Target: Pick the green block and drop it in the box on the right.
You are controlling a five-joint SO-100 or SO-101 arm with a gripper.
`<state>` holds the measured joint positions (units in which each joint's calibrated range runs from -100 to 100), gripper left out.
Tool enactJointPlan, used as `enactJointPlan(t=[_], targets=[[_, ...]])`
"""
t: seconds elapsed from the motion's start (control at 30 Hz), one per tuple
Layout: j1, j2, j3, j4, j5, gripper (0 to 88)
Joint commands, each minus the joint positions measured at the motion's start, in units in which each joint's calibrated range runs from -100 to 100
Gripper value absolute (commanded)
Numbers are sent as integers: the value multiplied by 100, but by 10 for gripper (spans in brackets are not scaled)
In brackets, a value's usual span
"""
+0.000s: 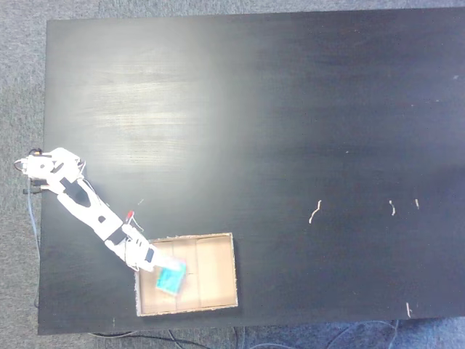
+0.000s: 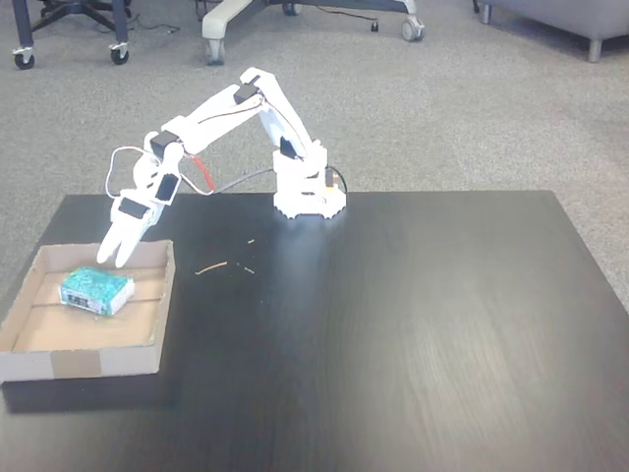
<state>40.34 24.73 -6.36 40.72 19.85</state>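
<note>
The green block [image 2: 95, 291] is a small teal-cyan slab lying flat on the pale floor of the tan cardboard box [image 2: 79, 364], in the box's far left part in a fixed view. From above, the green block [image 1: 171, 278] sits in the left half of the box [image 1: 235, 270]. My white gripper [image 2: 113, 260] hangs just above and behind the block, pointing down over the box's far rim. Its fingers stand apart with nothing between them. In the top-down fixed view the gripper [image 1: 163, 267] ends at the block's upper left edge.
The arm's base [image 2: 309, 202] stands at the black table's far edge. Small pale scraps [image 2: 210, 267] lie on the table beside the box, and others [image 1: 314, 211] lie further off. Chair wheels [image 2: 119, 54] stand on the grey carpet beyond.
</note>
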Motion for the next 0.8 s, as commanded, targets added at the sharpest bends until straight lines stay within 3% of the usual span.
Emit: enactJointPlan(t=[0.0,0.13,0.23,0.3,0.37,0.4,0.6,0.77], targets=[[-88,-873,-252,875,-151,508],[-1314,-3802,-424,2856,-713,430],[-3598,-5504,-379,4029,-1001,324],[-5406,-6664,428,4335,-1241,216],[-6119,-7833,1262,4326,-1641,58],[-6088,-8485,1806,4244,-1748,1],[-4686,-11948,5895,3517,-1578,1],[-3644,-12270,9059,1601,-1392,1]])
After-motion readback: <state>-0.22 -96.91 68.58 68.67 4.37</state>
